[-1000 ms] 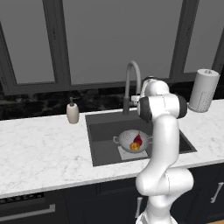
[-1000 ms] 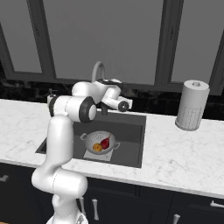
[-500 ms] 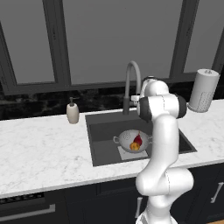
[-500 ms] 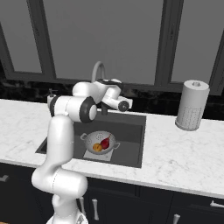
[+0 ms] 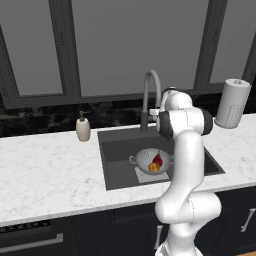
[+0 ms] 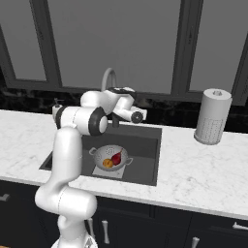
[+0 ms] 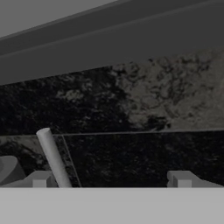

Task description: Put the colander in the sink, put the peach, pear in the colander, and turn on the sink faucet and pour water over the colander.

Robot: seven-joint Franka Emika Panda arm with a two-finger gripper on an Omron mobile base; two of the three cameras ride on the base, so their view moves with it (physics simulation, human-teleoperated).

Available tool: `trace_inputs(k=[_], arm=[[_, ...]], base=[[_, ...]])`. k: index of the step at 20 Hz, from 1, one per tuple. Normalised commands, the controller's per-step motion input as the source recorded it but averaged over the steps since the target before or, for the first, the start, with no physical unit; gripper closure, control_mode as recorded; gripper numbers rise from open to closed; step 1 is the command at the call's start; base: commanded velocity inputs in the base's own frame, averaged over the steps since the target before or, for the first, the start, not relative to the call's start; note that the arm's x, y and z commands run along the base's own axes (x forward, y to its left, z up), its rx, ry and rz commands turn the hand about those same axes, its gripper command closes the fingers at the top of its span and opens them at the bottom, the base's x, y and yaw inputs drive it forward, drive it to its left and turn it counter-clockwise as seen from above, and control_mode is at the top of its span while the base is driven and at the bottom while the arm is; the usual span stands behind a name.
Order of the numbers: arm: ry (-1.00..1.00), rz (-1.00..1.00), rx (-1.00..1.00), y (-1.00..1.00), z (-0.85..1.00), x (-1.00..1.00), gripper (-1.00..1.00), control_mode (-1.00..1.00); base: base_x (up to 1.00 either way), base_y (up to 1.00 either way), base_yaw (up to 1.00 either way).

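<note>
Colander (image 5: 151, 160) in sink (image 5: 112, 172) (peach (image 5: 153, 167), pear (image 5: 157, 159) inside); fingers (image 7: 40, 179) apparently spread.

The colander (image 5: 151, 160) is a pale grey-white with tiny holes all over, sitting in a dark grey sink (image 5: 117, 155) that has a lighter grey square patch. Inside it, the peach (image 5: 153, 168) is orange-yellow and the pear (image 5: 157, 160) is dark red. Counter (image 5: 45, 172) is white marble with grey veining, backsplash (image 7: 131, 100) black and speckled, soap bottle (image 5: 83, 128) beige.
</note>
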Motion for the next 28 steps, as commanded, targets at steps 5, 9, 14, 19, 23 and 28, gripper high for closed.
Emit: trace_inputs(k=[5, 9, 14, 19, 23, 28], arm=[[0.0, 0.0, 0.0, 0.0, 0.0, 0.05, -1.0, -1.0], [0.0, 0.0, 0.0, -0.01, 0.0, 0.03, -1.0, -1.0], [0.0, 0.0, 0.0, -0.21, 0.0, 0.0, -1.0, -1.0], [0.0, 0.0, 0.01, -0.26, 0.0, 0.0, -1.0, -1.0], [0.0, 0.0, 0.01, -0.37, 0.0, 0.0, -1.0, -1.0], [0.0, 0.0, 0.0, -0.71, 0.0, 0.0, -1.0, -1.0]], base=[[0.0, 0.0, 0.0], [0.0, 0.0, 0.0], [0.0, 0.0, 0.0], [0.0, 0.0, 0.0], [0.0, 0.0, 0.0], [0.0, 0.0, 0.0]])
